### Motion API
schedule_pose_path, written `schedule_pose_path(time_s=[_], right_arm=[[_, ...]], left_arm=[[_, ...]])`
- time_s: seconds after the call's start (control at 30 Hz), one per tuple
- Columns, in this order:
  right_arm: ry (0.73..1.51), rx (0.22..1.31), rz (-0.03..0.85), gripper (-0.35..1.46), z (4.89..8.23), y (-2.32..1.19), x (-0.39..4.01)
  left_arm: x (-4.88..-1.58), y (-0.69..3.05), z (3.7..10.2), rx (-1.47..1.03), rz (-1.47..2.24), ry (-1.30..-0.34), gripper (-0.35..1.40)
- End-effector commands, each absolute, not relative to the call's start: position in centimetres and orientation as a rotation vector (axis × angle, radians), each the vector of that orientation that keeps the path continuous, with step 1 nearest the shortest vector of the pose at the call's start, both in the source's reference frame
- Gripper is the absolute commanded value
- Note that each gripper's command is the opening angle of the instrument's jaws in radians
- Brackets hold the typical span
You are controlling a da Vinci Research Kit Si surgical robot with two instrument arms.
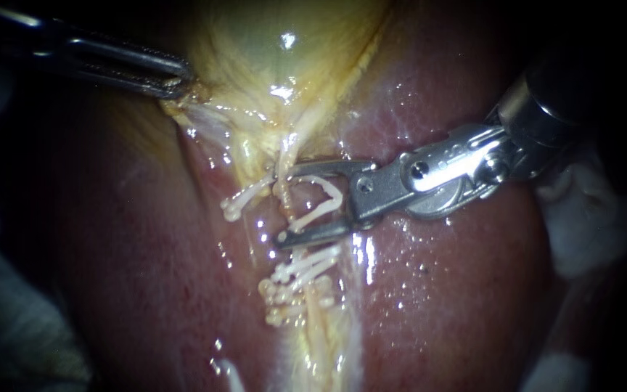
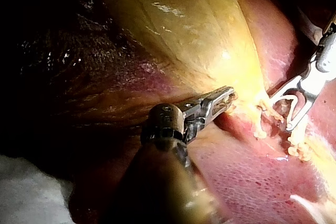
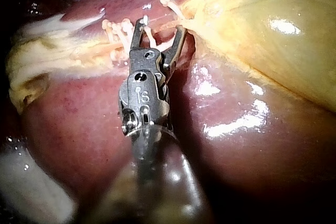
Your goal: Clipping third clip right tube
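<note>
Your right instrument [image 1: 286, 203] holds an open clip [image 1: 321, 199] in wide jaws astride the right tube [image 1: 285, 154], just above the set clips [image 1: 305, 264]; closing remains. Your left instrument [image 1: 179, 86] grips the gallbladder [image 1: 270, 43].
</note>
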State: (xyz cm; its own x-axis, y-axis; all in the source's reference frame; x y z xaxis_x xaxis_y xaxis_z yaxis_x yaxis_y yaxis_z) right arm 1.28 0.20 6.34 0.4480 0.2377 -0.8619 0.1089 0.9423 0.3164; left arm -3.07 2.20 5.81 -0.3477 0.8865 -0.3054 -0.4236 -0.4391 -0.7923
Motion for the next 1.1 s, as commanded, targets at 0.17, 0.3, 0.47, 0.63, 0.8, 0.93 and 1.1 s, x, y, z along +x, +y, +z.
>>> schedule_pose_path(time_s=[0.17,0.3,0.47,0.63,0.8,0.93,1.1], right_arm=[[1.112,0.353,0.078,0.5,6.32,0.2,1.18],[1.113,0.352,0.076,0.5,6.31,0.19,1.04],[1.111,0.346,0.08,0.5,6.3,0.23,0.84],[1.103,0.337,0.105,0.5,6.26,0.28,0.73],[1.102,0.334,0.107,0.5,6.2,0.31,0.65],[1.092,0.364,0.161,0.5,6.2,0.31,0.63],[1.079,0.476,0.306,0.5,6.21,0.3,0.63]], left_arm=[[-3.06,2.2,5.81,-0.936,1.898,-0.769,-0.35],[-3.06,2.2,5.81,-0.936,1.898,-0.769,-0.35],[-3.06,2.2,5.81,-0.936,1.898,-0.769,-0.35],[-3.06,2.2,5.81,-0.936,1.898,-0.769,-0.35],[-3.06,2.2,5.81,-0.936,1.898,-0.769,-0.35],[-3.06,2.2,5.81,-0.936,1.898,-0.769,-0.35],[-3.06,2.2,5.81,-0.936,1.898,-0.769,-0.35]])
